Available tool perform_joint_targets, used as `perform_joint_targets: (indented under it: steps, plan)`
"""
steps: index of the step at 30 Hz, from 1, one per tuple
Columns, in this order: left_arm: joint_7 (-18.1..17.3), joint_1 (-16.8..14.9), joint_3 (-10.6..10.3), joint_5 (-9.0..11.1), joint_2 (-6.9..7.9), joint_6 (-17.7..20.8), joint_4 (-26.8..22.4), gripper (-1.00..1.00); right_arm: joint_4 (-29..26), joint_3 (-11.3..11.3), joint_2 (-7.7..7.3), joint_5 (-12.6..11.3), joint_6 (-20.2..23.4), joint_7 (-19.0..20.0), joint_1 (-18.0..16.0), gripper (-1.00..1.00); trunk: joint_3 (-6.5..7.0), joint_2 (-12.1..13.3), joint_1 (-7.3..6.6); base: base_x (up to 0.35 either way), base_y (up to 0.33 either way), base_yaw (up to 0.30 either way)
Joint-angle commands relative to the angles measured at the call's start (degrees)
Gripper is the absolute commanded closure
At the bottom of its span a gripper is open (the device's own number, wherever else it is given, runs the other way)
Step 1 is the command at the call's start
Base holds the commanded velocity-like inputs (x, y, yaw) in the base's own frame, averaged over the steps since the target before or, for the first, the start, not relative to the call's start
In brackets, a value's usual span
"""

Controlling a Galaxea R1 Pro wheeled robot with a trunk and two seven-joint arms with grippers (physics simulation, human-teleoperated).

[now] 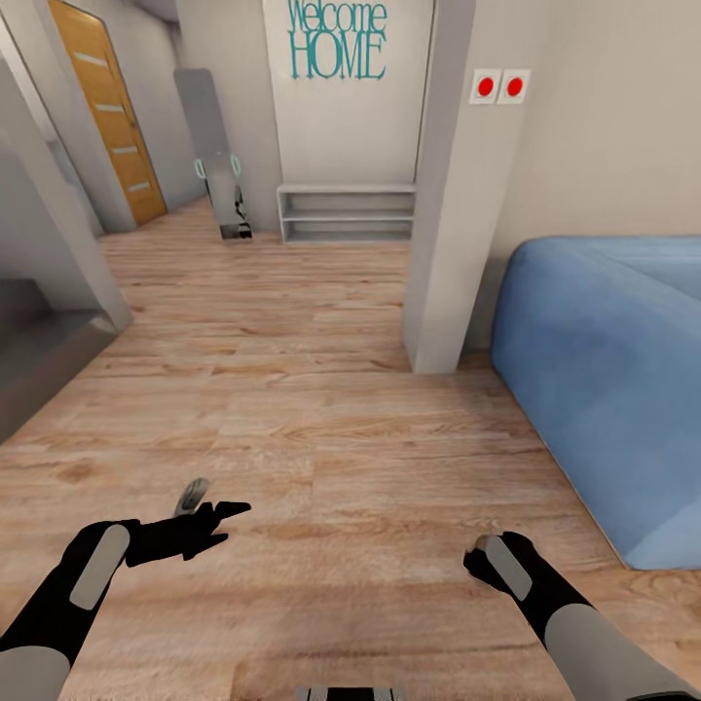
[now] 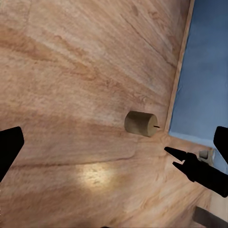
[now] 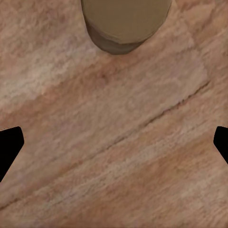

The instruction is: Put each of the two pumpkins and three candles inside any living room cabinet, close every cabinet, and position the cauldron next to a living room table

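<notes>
A short tan candle (image 2: pixel 140 123) with a thin wick rests on the wooden floor, close to the edge of the blue sofa (image 2: pixel 204 71). My right gripper (image 3: pixel 118 135) hovers open just beside the candle (image 3: pixel 124 21), which lies beyond its fingertips and not between them. In the head view the right gripper (image 1: pixel 482 557) points down at the floor and covers most of the candle. My left gripper (image 1: pixel 219 506) is open and empty, held low over the floor to the left, and its camera sees the right gripper (image 2: pixel 172 156) near the candle. The pumpkins, cabinet, cauldron and table are out of view.
The blue sofa (image 1: pixel 604 370) fills the right side. A grey pillar (image 1: pixel 443 243) stands ahead beside it. Beyond lie a hallway with a low white shelf (image 1: pixel 346 214), an orange door (image 1: pixel 102 107) and a grey ledge (image 1: pixel 39 350) at the left.
</notes>
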Motion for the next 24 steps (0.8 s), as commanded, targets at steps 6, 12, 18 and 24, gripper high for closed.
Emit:
perform_joint_targets:
  steps: [6,12,18,24]
  plan:
    - [0.00,0.01,0.14,0.03,0.06,0.01,0.00,-1.00,0.00,0.00,0.00,0.01,-0.12,0.00,0.00,-1.00,-1.34,-0.08,0.15,0.000,0.000,0.000]
    - [0.00,0.03,0.16,0.03,0.08,0.01,0.00,-1.00,0.08,-0.03,0.00,0.01,-1.09,0.00,0.00,-1.00,-2.67,-0.16,0.31,0.000,0.000,0.000]
    - [0.00,0.01,0.16,0.03,0.08,0.01,0.00,-1.00,1.24,-0.04,-0.20,0.02,-3.49,0.06,0.00,-1.00,-3.99,-0.24,0.46,0.000,0.000,0.000]
    - [0.00,0.01,0.14,0.03,0.08,0.01,0.00,-1.00,2.79,-0.12,-0.74,0.07,-5.52,0.09,0.00,-1.00,-5.32,-0.32,0.62,0.000,0.000,0.000]
